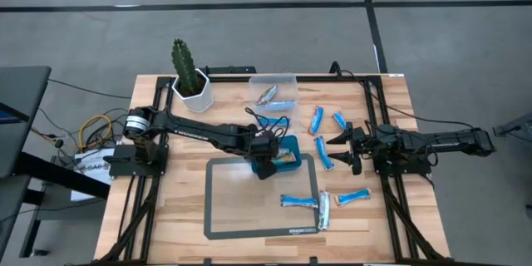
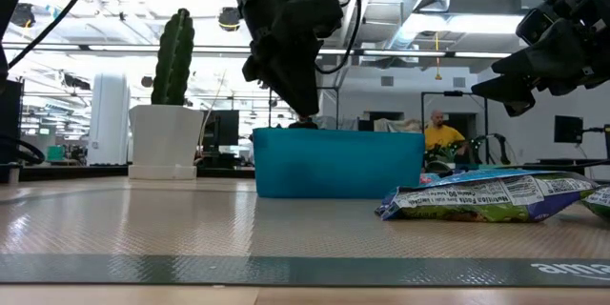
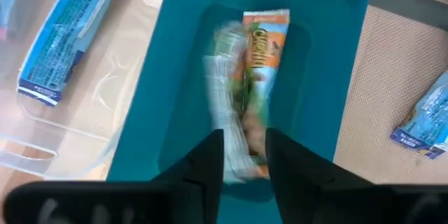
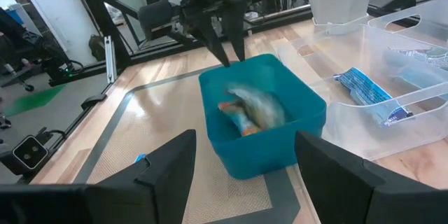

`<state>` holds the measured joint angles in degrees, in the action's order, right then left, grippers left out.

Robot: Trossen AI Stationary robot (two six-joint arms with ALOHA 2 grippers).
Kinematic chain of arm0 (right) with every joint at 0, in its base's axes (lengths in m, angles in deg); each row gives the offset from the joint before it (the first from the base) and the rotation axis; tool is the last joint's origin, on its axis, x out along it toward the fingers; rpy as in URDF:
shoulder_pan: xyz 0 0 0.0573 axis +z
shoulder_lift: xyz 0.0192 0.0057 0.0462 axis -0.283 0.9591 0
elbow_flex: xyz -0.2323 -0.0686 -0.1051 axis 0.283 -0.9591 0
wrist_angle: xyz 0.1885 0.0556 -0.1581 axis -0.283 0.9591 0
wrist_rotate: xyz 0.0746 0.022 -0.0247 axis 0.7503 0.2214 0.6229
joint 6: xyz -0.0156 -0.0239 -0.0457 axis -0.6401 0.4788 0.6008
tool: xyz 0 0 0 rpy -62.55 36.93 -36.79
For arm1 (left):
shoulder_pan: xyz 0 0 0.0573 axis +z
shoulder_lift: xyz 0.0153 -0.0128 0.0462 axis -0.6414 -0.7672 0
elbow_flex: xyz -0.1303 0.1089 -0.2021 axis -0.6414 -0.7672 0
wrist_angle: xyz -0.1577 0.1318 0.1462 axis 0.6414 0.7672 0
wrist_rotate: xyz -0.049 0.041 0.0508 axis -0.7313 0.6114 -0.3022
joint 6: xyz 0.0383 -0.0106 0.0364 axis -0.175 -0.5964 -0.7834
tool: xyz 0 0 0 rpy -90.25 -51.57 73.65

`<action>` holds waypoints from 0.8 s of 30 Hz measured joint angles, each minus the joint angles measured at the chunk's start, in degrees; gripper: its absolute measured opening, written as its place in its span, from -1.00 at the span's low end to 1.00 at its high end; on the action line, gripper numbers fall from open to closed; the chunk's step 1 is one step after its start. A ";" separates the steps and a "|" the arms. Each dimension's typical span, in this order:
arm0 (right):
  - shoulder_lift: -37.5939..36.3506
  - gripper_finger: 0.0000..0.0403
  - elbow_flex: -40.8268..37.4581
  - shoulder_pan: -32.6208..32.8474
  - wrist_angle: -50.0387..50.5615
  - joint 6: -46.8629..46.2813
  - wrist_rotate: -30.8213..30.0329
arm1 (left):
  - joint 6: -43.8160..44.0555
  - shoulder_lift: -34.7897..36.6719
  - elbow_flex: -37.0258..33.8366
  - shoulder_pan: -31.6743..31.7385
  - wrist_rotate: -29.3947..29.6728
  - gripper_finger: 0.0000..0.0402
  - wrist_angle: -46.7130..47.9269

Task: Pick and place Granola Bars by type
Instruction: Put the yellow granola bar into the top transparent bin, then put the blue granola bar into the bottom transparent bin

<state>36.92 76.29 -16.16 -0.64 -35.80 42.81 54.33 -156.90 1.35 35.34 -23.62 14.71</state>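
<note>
My left gripper hangs open over the near-left end of the teal tray, fingers slanting down, holding nothing. Below and beyond its fingertips a green-and-silver granola bar shows blurred inside the tray, apart from the fingers. It lies partly over a tan-orange bar on the tray's floor. My right gripper waits open at the table's right side, pointing toward the tray.
A clear container behind the tray holds a blue bar and others. Several blue bars and a multicoloured one lie on the table's right half. A potted cactus stands far left. A grey mat lies in front.
</note>
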 joint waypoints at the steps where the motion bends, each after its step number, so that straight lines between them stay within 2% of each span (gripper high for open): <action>1: 0.00 0.17 0.00 0.01 0.00 0.00 0.00 | 0.33 0.00 0.00 0.00 -0.23 -0.46 0.02; 5: 0.00 0.17 0.00 0.00 0.00 0.00 0.00 | 2.39 0.00 0.64 -0.36 -0.34 -0.34 0.06; 10: 0.00 0.17 -0.02 0.00 0.00 0.00 0.00 | 2.47 0.00 4.39 -2.33 -0.35 -0.31 -1.58; 16: 0.00 0.17 0.00 0.01 0.00 0.00 0.00 | -8.69 0.02 10.49 -7.11 -2.71 -0.34 -3.88; 20: 0.00 0.17 0.00 0.01 0.00 0.00 0.00 | -16.82 0.02 11.04 -10.18 -7.44 -0.34 -4.47; 24: 0.00 0.17 -0.01 0.01 0.00 -0.01 0.00 | -19.60 -1.70 11.59 -12.28 -10.25 -0.34 -5.36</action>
<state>36.92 76.28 -16.16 -0.64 -35.81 42.81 34.73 -158.60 12.94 23.06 -33.86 9.35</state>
